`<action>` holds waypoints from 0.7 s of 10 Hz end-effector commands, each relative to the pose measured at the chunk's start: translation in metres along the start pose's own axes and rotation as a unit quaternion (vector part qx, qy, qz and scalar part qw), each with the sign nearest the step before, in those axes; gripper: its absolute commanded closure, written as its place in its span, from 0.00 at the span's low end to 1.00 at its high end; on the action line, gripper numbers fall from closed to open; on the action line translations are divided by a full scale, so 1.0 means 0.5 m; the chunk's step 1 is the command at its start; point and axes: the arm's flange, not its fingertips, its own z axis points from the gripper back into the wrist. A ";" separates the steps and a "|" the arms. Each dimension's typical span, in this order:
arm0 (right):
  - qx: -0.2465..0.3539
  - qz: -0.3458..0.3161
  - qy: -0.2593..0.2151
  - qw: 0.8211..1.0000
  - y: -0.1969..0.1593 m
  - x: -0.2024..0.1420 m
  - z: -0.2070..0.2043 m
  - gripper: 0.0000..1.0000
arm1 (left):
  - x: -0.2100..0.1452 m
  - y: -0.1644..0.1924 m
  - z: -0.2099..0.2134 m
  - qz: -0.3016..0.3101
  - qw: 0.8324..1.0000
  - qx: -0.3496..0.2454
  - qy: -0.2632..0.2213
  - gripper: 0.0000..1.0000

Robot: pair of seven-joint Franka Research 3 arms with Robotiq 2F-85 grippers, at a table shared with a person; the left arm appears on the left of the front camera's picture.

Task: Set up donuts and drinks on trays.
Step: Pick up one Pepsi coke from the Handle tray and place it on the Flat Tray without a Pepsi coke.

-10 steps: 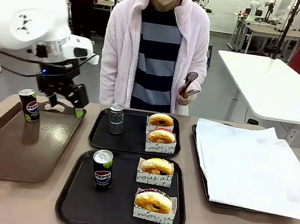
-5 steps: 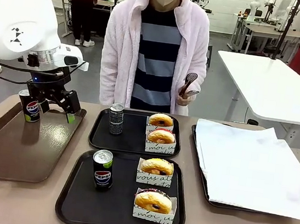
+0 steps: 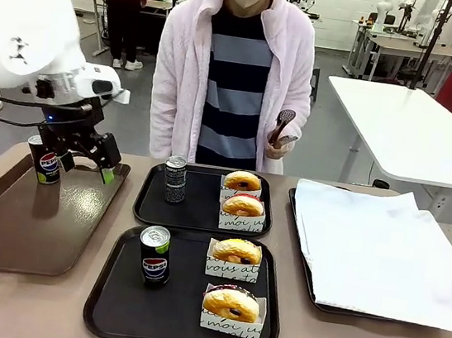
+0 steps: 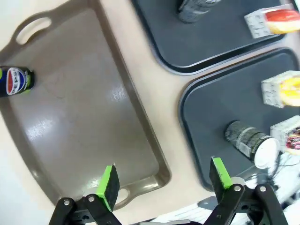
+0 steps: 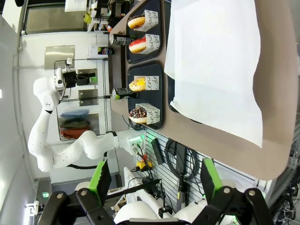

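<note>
Two black trays sit mid-table. The far tray (image 3: pixel 200 209) holds a patterned can (image 3: pixel 175 179) and two sleeved donuts (image 3: pixel 243 181). On the near tray (image 3: pixel 178 309) stand a Pepsi can (image 3: pixel 154 255) and two more donuts (image 3: pixel 237 252). A third Pepsi can (image 3: pixel 44 160) stands at the back of the brown handled tray (image 3: pixel 27 226). My left gripper (image 3: pixel 86 169) hovers open just right of that can, nothing between its fingers; its wrist view shows it (image 4: pixel 164 180) above the brown tray's edge (image 4: pixel 140 122). The right gripper (image 5: pixel 155 180) is open and empty, off the table's side.
A tray lined with white paper (image 3: pixel 382 248) lies at the right. A person stands across the table holding tongs (image 3: pixel 284 125) in one hand. A white table (image 3: pixel 415 127) stands behind on the right.
My left gripper has moved left and a little nearer the Pepsi can on the brown tray, still open. Cans, donuts and trays have not moved.
</note>
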 end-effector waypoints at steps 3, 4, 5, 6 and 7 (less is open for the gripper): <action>0.008 0.007 -0.004 1.000 0.000 0.002 0.000 0.00 | -0.133 0.247 0.096 0.098 0.964 -0.242 -0.057 0.00; 0.008 0.007 -0.004 1.000 0.000 0.002 0.000 0.00 | -0.164 0.305 0.109 0.124 0.951 -0.274 -0.070 0.00; 0.008 0.007 -0.004 1.000 0.000 0.002 0.000 0.00 | -0.199 0.361 0.106 0.146 0.940 -0.302 -0.057 0.00; 0.008 0.007 -0.004 1.000 0.000 0.002 0.000 0.00 | -0.205 0.418 0.102 0.173 0.930 -0.320 -0.056 0.00; 0.008 0.007 -0.004 1.000 0.000 0.002 0.000 0.00 | -0.244 0.473 0.083 0.199 0.915 -0.344 -0.064 0.00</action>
